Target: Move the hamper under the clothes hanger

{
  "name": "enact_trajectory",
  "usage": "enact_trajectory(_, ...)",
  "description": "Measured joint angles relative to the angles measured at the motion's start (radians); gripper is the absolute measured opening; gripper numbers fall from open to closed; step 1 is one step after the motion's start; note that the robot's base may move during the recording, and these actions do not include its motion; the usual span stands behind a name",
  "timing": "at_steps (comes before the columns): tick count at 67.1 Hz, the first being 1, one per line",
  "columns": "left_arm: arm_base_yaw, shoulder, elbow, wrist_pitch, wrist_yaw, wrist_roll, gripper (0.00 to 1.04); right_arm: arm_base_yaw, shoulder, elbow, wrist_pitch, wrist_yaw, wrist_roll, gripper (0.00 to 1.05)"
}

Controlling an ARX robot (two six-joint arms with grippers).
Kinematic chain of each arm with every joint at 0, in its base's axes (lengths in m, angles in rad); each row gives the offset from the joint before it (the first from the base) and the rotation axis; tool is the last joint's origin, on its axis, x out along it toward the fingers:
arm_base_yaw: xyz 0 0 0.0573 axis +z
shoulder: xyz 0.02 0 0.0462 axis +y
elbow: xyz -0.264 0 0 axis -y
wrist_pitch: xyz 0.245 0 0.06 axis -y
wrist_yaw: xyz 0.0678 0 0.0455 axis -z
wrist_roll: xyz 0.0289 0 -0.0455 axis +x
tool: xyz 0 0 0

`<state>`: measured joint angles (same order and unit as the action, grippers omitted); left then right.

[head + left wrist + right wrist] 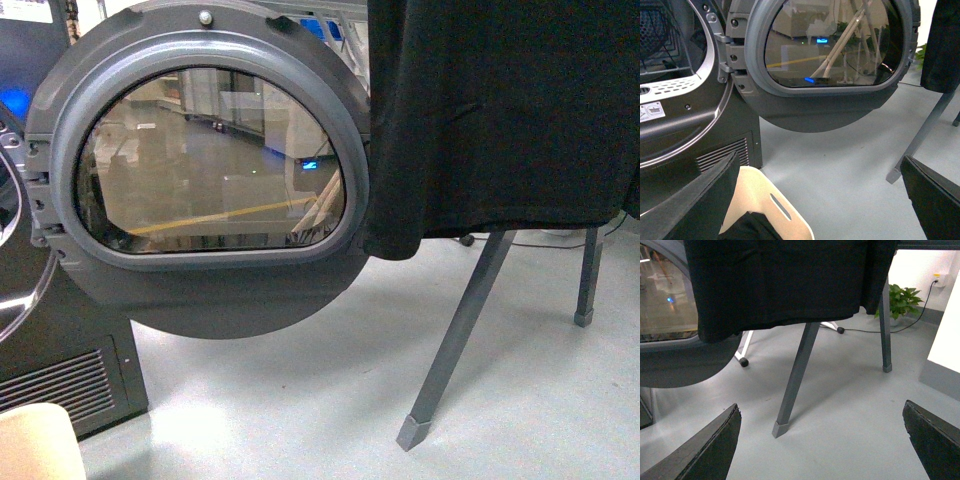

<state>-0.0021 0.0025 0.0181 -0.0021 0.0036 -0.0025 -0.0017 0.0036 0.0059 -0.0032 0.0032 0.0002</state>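
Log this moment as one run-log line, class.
hamper: beside dryer, not under clothes hanger | left gripper: open, by hamper | right gripper: open, empty

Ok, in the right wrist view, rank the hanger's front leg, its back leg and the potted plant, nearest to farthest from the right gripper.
1. Clothes hanger's front leg, on the floor just ahead of the right gripper.
2. Back leg, farther off across the floor.
3. Potted plant, by the wall beyond it.
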Motion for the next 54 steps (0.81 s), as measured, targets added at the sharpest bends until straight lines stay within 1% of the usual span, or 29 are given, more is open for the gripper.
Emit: enact_trajectory(54,0.001,-0.001,0.0,0.001,-0.01,0.0,0.98,0.002,0.0,0.0,0.0,-0.012,0.0,0.97)
